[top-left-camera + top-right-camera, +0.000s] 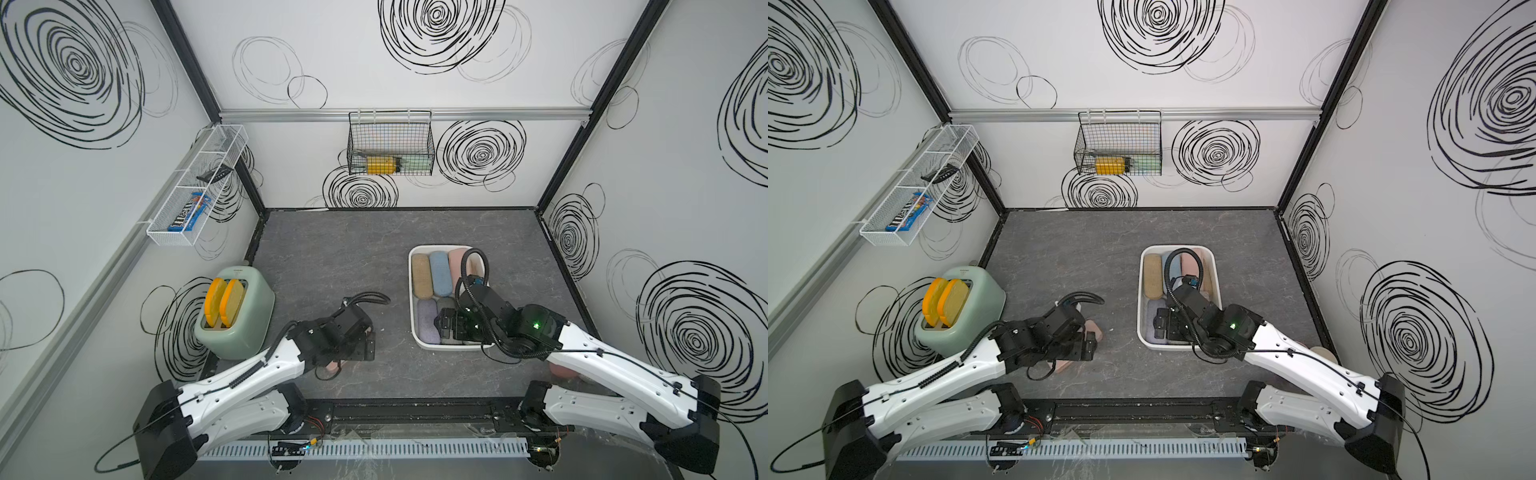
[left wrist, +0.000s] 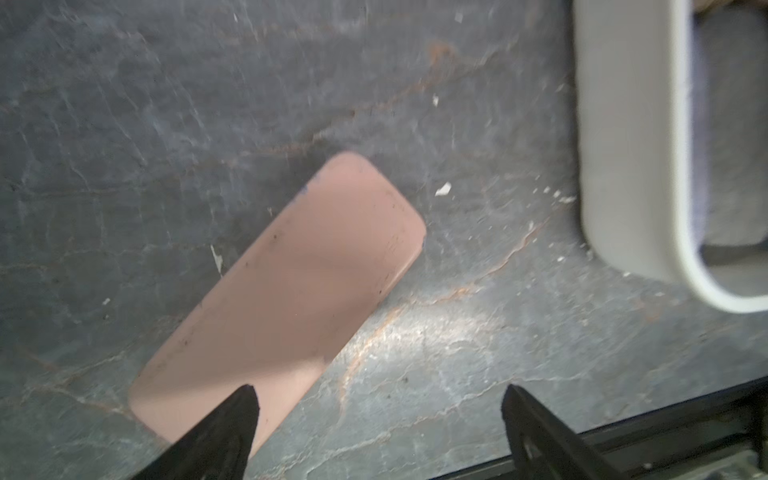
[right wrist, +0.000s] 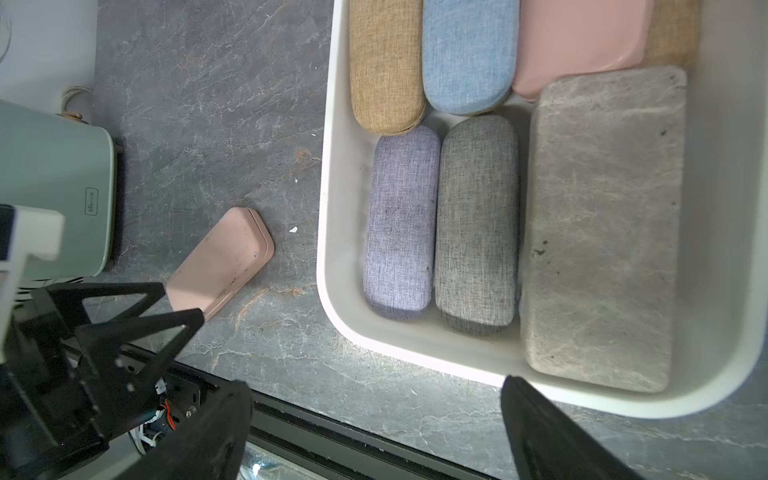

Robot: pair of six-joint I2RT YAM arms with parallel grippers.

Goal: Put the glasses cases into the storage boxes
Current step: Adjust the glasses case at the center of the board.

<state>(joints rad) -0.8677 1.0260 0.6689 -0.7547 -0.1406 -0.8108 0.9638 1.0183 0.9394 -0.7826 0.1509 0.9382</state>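
The white storage box (image 1: 412, 291) sits right of centre on the table and holds several glasses cases: tan (image 3: 384, 66), blue (image 3: 467, 54), pink (image 3: 577, 41), lilac (image 3: 401, 224), grey (image 3: 478, 224) and a flat marbled grey one (image 3: 602, 232). My right gripper (image 3: 376, 384) hangs open and empty over the box's near end. A pink case (image 2: 282, 299) lies flat on the table left of the box. My left gripper (image 2: 379, 392) is open just above it, one fingertip over the case's near end. Another pink case (image 1: 561, 370) lies partly hidden under my right arm.
A green toaster (image 1: 235, 318) with two yellow-orange slices (image 1: 224, 301) stands at the left. A black wire basket (image 1: 390, 143) hangs on the back wall and a white mesh rack (image 1: 195, 187) on the left wall. A black rail (image 1: 415, 409) runs along the table's front edge.
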